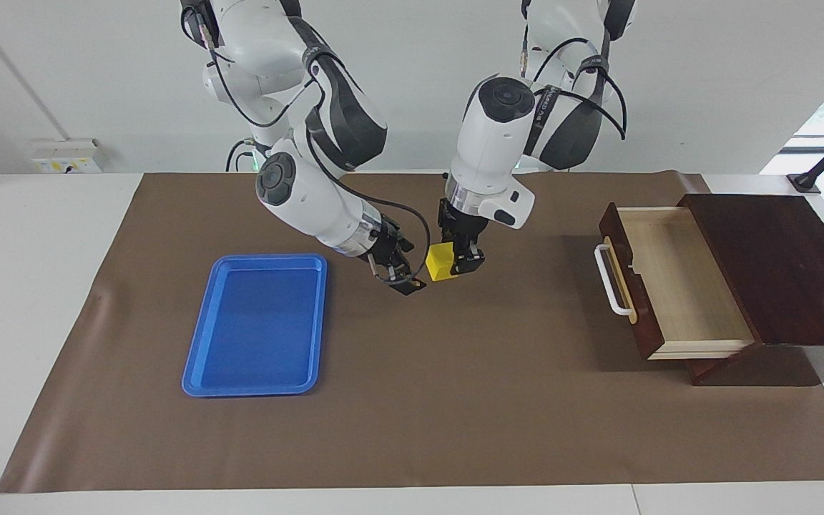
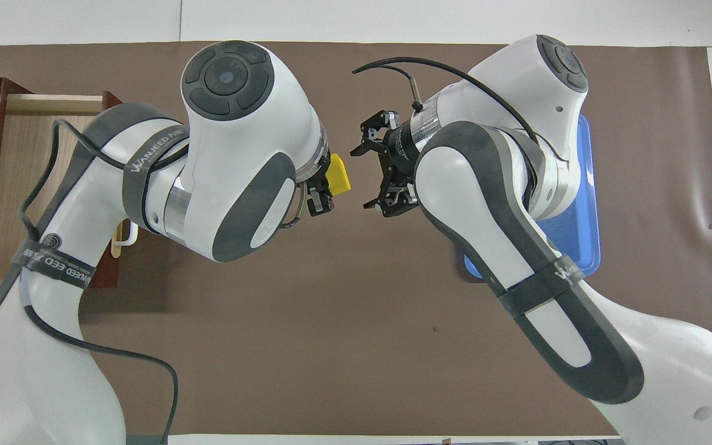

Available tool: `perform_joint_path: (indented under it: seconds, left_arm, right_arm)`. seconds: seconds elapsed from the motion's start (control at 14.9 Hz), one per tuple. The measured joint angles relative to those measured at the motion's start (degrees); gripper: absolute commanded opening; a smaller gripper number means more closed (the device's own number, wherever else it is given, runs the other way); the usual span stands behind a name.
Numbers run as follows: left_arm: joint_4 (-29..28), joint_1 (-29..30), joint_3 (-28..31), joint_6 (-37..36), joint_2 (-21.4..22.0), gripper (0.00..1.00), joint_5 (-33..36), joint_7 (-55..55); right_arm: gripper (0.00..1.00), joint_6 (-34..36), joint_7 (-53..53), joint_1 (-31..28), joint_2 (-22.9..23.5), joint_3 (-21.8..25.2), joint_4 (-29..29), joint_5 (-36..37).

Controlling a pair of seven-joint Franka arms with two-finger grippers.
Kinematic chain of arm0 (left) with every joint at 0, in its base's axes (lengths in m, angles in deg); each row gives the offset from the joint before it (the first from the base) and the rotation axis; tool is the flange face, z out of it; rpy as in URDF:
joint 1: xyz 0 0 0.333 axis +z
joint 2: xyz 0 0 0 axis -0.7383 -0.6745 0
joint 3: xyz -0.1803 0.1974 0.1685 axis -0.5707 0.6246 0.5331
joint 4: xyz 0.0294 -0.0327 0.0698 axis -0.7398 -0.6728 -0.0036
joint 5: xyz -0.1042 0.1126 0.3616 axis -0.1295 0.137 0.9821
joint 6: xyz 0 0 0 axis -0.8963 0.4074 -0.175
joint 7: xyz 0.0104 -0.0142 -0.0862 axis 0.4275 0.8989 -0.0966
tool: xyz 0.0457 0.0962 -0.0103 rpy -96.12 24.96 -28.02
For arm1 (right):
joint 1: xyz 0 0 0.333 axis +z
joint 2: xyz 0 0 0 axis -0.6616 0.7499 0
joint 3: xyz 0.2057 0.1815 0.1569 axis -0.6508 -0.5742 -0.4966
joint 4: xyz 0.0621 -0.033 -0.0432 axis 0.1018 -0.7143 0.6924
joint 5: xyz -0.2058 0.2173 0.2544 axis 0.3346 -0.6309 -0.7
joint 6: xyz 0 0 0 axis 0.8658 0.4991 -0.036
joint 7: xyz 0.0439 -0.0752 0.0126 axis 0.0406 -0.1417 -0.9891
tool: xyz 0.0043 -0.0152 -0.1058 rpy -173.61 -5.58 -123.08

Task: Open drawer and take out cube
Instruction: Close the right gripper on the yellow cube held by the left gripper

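- The left gripper [image 1: 455,266] hangs over the middle of the brown mat [image 1: 455,400], its fingers clamped on the cube [image 1: 440,262] (bright yellow, held up off the mat and tilted a little).
- From overhead the cube [image 2: 337,176] sticks out of the left gripper [image 2: 324,188] toward the right arm's end of the table, with most of the gripper itself hidden under the arm's white wrist.
- The right gripper [image 1: 405,275] is up in the air just beside the cube, pointing at it, with its fingers spread apart and nothing between them; I can't tell whether a fingertip touches the cube yet.
- In the overhead view the right gripper [image 2: 373,176] shows its two fingers open on either side of a gap that faces the cube.
- The drawer [image 1: 669,286] stands pulled out of its dark wooden box [image 1: 777,265] at the left arm's end of the table, its pale inside bare, the white handle [image 1: 606,280] facing the middle of the mat.
- A blue tray [image 1: 258,325] lies flat on the mat toward the right arm's end, with nothing in it (the right arm's elbow covers part of it from above).
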Motion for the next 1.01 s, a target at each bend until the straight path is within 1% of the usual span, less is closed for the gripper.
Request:
perform_joint_path:
  seconds: [0.34,0.47,1.01]
  left_arm:
    - [-0.9,0.0,0.0,1.0,0.1,0.00,0.2,0.0]
    - [-1.4,-0.1,0.0,1.0,0.2,0.00,0.6,0.0]
    - [-2.6,-1.5,0.1,1.8,0.7,0.00,0.8,-0.1]
  right_arm:
    - [0.92,-0.3,1.3,1.4,0.0,0.0,0.0,0.0]
    - [0.92,-0.5,1.9,2.1,0.0,0.1,0.0,1.3]
    - [0.92,-0.5,2.0,2.5,0.0,0.1,0.4,2.0]
